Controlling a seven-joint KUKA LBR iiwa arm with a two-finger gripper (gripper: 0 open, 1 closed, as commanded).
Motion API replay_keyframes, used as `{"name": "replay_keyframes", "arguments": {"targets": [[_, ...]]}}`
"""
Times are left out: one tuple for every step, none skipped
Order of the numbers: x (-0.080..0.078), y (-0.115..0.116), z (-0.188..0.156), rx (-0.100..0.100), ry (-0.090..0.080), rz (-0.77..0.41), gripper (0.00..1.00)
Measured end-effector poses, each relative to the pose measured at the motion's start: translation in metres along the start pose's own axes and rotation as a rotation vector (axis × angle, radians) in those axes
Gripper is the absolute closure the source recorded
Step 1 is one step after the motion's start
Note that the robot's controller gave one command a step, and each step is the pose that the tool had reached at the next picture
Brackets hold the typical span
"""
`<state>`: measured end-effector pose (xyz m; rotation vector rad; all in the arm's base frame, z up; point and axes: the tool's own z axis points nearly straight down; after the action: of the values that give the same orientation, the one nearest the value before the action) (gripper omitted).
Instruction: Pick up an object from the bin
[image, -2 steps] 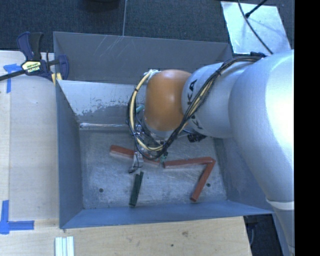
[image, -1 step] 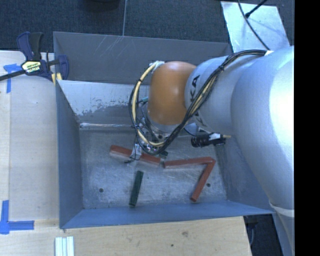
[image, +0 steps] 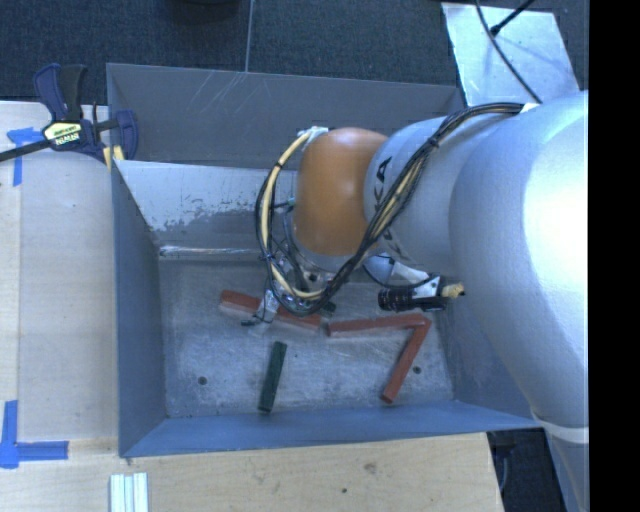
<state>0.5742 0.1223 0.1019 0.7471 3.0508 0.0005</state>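
Down near the middle of the bin (image: 138, 330), the gripper (image: 268, 308) sits low, at the right end of a red-brown stick (image: 240, 300). I cannot tell if it is grabbing or let go. Left of it, the floor is bare up to the wall. A dark green stick (image: 272, 376) lies near the front wall. More red-brown sticks (image: 405, 365) lie to the right.

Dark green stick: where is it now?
In the camera view, the dark green stick lies near the bin's front wall, below the claw, left of the slanted red-brown stick.
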Motion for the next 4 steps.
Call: {"name": "replay_keyframes", "arguments": {"targets": [[0.011, 0.007, 0.029, -0.007, -0.010, 0.124, 0.00], [0.009, 0.008, 0.027, -0.005, -0.007, 0.123, 0.00], [0.005, 0.009, 0.023, -0.010, -0.016, 0.124, 1.00], [0.003, 0.009, 0.003, -0.003, -0.003, 0.125, 1.00]]}}
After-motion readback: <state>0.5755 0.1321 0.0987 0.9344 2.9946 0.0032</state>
